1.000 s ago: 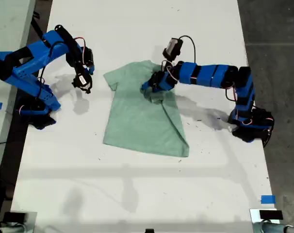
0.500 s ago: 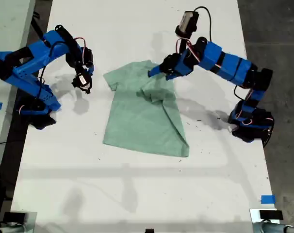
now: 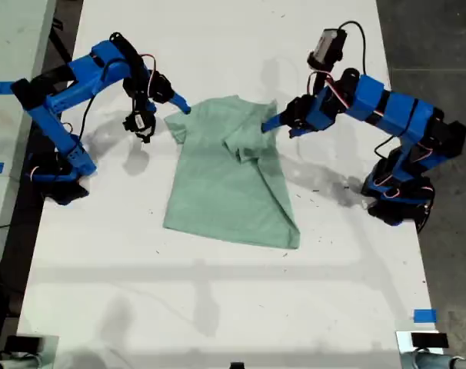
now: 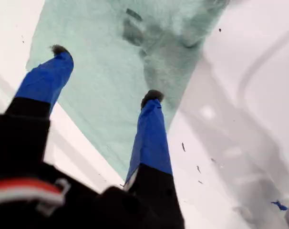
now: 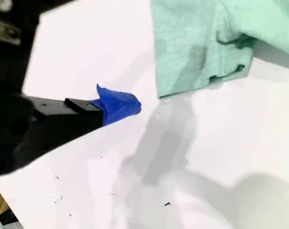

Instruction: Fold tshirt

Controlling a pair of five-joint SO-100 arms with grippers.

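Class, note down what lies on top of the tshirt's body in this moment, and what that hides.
A sleeve and side edge of the tshirt are folded over onto its body. Whatever cloth lies beneath that flap is covered. The white table shows around it.

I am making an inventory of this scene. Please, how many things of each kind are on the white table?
Pale mint-green cloth t-shirt: 1
Blue robot arms, my first gripper and my second gripper: 2
Small blue tape piece: 1
Total: 4

My first gripper [image 3: 277,124] has been lifted off the tshirt [image 3: 225,178]; my second gripper [image 3: 181,105] has been moved beside its sleeve.
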